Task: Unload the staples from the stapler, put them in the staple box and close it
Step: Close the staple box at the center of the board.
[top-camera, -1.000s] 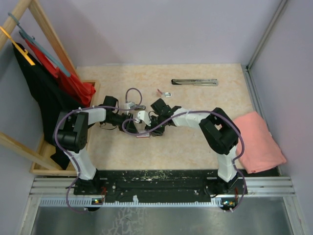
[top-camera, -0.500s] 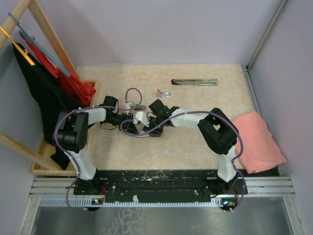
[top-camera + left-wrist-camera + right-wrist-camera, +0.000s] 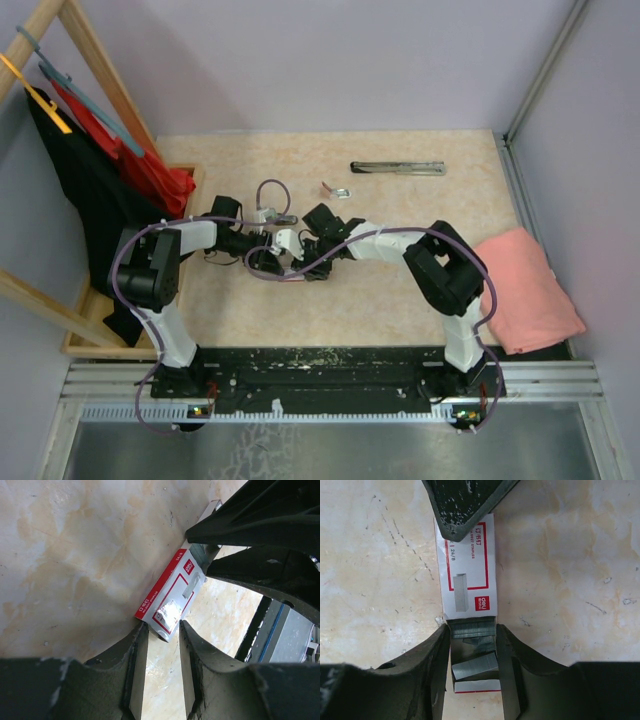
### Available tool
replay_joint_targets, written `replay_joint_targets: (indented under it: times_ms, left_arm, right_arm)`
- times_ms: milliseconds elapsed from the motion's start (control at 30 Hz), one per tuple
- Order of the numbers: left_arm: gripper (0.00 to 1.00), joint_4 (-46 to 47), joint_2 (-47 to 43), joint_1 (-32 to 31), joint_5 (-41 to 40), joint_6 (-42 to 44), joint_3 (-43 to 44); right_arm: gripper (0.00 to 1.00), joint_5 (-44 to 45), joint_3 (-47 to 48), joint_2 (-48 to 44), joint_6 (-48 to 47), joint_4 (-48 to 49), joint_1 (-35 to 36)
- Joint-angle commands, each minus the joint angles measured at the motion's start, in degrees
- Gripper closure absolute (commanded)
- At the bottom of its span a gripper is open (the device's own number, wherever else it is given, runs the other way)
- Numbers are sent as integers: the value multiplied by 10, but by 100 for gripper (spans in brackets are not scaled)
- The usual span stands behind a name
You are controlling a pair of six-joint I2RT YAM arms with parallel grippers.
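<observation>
Right claw [image 3: 472,632] is clenched on the inner tray [image 3: 476,685], flush against its thin card walls. The staples [image 3: 475,666], short ribbed grey metal strips, lie loose inside. Left claw [image 3: 161,630] grips the glossy red-and-white sleeve [image 3: 170,592]. Draw the tray straight and level, lightly, to avoid crushing it or spilling onto the mottled surface [image 3: 570,555].

staples [image 3: 475,666] in box [image 3: 469,575] | box on table [image 3: 400,290] | bar [image 3: 397,167] well behind

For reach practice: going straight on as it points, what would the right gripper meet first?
Probably the staple box: its sleeve sits ahead of the right gripper, its tray between the jaws.
</observation>
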Motion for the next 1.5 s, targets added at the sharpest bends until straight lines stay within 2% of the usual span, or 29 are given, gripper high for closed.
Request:
replay_joint_targets:
  times_ms: [0,300,567,733,900,1100,1467]
  left_arm:
    - [62,8,12,3,7,1,5]
    - [60,9,4,3,5,0,1]
    - [55,10,0,5,0,1,0]
    - [54,10,0,9,0,2,1]
    - [52,10,0,11,1,3,0]
    - [53,11,5,11,1,1,-1]
    - [55,12,6,11,2,-1,-3]
  right_arm:
    - [61,-8,27,10,-5,-1,15]
    - [59,23,28,-5,29,17,14]
    - [39,31,0,-102,22,-9,1]
    - [36,24,-30,-159,28,-16,-31]
    - [34,72,-95,-200,36,20,-51]
    - [32,131,-148,-192,53,73,-53]
    - [32,154,-142,-111,77,106,-52]
